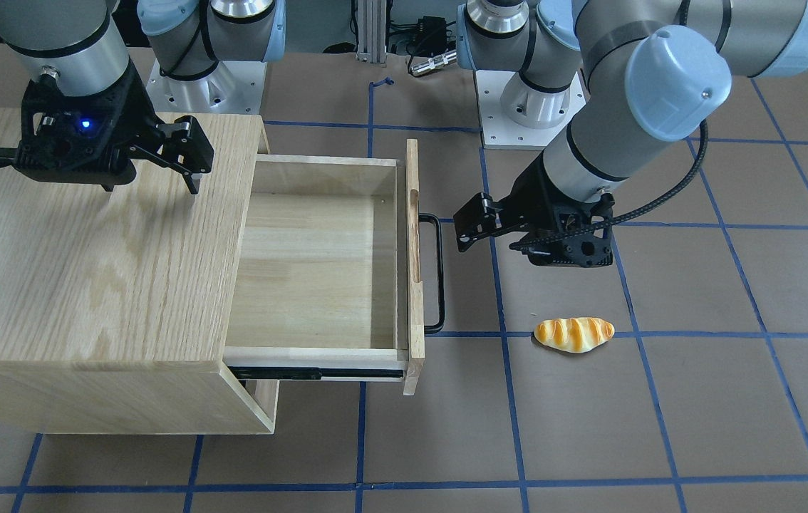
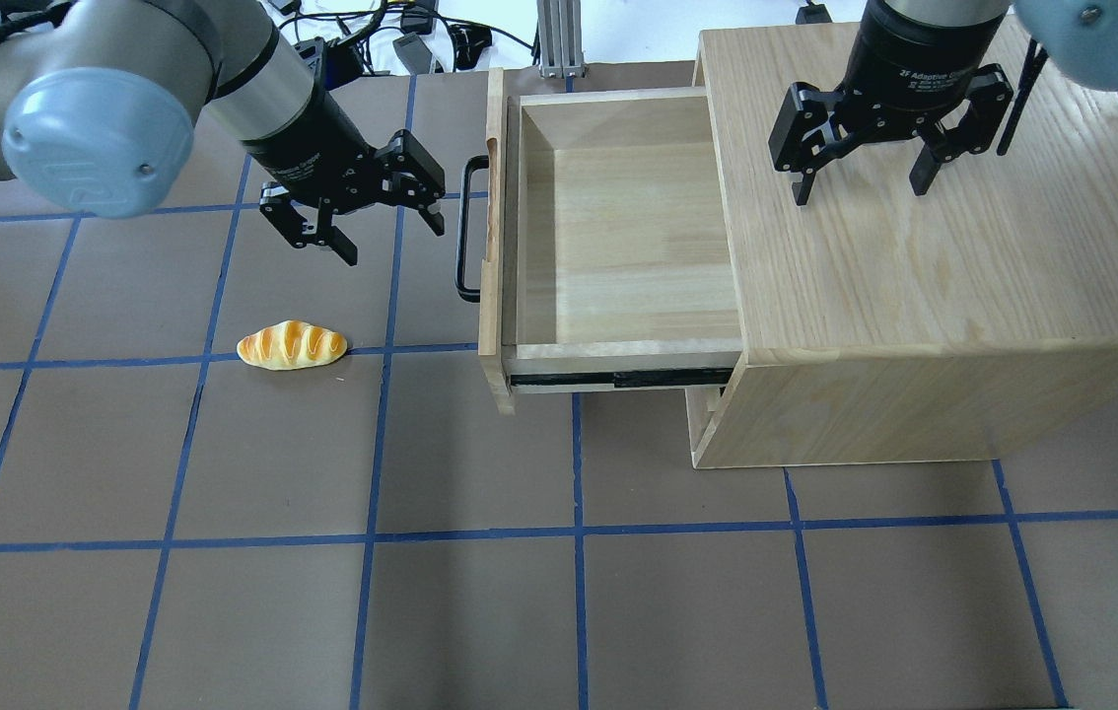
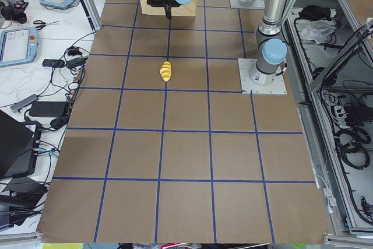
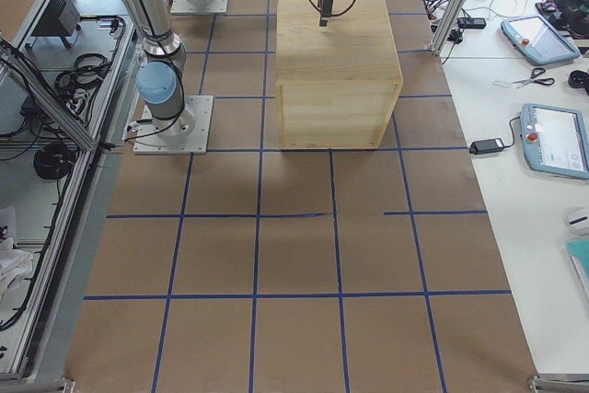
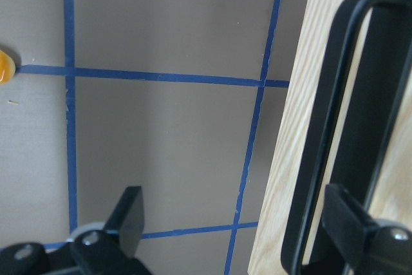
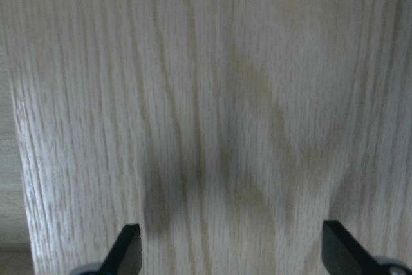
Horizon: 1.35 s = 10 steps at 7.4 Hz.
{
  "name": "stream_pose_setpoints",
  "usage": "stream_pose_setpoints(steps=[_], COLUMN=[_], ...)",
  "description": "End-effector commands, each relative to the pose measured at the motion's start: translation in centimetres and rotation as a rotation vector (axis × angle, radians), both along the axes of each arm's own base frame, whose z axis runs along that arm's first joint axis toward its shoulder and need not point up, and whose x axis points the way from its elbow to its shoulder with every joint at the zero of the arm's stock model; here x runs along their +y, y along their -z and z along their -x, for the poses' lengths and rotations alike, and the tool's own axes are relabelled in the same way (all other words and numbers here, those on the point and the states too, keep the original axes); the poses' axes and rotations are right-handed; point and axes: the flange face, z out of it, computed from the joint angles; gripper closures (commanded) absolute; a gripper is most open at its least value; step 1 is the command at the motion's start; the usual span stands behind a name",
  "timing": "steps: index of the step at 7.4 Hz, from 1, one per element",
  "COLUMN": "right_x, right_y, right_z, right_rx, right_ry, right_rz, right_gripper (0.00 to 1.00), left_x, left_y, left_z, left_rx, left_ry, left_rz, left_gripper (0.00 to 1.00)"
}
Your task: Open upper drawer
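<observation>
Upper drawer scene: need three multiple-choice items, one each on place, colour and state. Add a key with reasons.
1. Where is the bread roll relative to the upper drawer?
A) inside it
B) on the table, out past its front
C) on the cabinet top

2. What colour is the drawer's handle?
A) black
B) silver
C) white

3. The left gripper is:
A) shut on the handle
B) open, holding nothing
C) shut on the roll

Key: 1 B, the roll lies on bare table. 2 A, the bar is black. 3 B, jaws apart with nothing between.
</observation>
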Motion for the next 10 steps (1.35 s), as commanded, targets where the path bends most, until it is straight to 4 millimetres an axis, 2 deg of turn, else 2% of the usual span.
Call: stream_pose_setpoints(steps=[1, 2, 4, 6, 8, 10], right_x=[0.0, 0.0, 0.0, 0.0, 0.0, 0.0], right_y=[0.0, 0.0, 0.0, 0.0, 0.0, 0.0], right_z=[0.0, 0.0, 0.0, 0.1, 0.0, 0.0], right_rx=[0.000, 0.000, 0.000, 0.000, 0.000, 0.000], right_ry=[0.000, -0.001, 0.000, 0.000, 0.000, 0.000], right_rz=[0.000, 0.000, 0.000, 0.000, 0.000, 0.000], right_gripper=[0.00, 0.00, 0.00, 0.00, 0.00, 0.00], left_x=[1.6, 2.6, 5.6, 5.8, 5.5, 5.2], left_y=[-4.1, -7.1, -10.7, -11.0, -12.2, -12.2], left_z=[-4.2, -5.6, -4.7, -3.6, -3.4, -4.1], left_rx=[-0.080, -0.197, -0.249, -0.295, -0.288, -0.285], left_ry=[-0.009, 0.013, 0.038, 0.073, 0.104, 0.100], left_rz=[-0.001, 0.040, 0.082, 0.099, 0.152, 0.160], left_gripper=[0.00, 0.00, 0.00, 0.00, 0.00, 0.00])
